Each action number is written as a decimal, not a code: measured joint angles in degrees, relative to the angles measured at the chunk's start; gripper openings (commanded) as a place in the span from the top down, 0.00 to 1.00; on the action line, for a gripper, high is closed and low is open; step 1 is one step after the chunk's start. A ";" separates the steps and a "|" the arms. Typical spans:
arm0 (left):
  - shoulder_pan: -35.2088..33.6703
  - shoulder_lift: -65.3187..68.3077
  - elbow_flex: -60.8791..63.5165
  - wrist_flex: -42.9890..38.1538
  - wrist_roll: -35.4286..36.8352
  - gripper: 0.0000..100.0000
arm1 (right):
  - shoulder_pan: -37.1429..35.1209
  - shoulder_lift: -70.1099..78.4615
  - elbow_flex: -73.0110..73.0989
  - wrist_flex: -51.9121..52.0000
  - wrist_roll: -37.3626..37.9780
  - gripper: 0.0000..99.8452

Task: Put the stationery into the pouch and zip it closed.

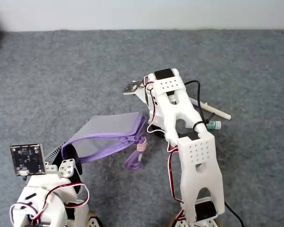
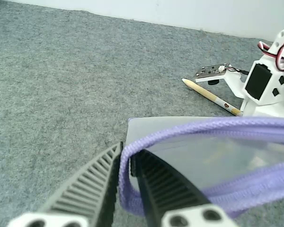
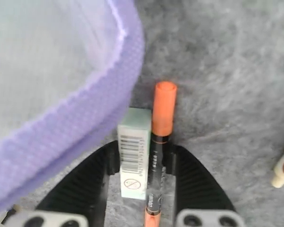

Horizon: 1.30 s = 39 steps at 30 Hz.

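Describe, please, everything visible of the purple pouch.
The pouch is a translucent bag edged with a purple woven zip band, its mouth unzipped and gaping. It lies on the grey carpet, one end raised where the left gripper is shut on its rim; a purple strap trails from the other end.

We are seeing the pouch lying midway across the table, eraser and pen side by side just beside it, the pencil nearer the right edge.
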 measured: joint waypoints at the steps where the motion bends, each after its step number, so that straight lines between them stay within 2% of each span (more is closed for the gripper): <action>1: 0.00 0.00 0.00 0.00 0.00 0.99 | 0.09 0.09 0.00 0.00 0.00 0.99; 11: 0.00 0.00 0.00 0.00 0.00 0.99 | -0.09 -7.30 1.49 1.41 -2.11 0.99; 31: 0.00 3.08 -0.79 -2.99 -0.09 0.99 | 0.18 -60.48 6.95 1.58 -20.04 0.99; 34: 0.79 8.44 -3.43 -4.92 -0.09 0.99 | -0.62 -68.40 6.95 1.58 -26.02 0.99; 39: 6.86 15.30 -5.45 -7.74 2.64 0.99 | -4.92 -80.44 6.95 1.67 -41.76 0.99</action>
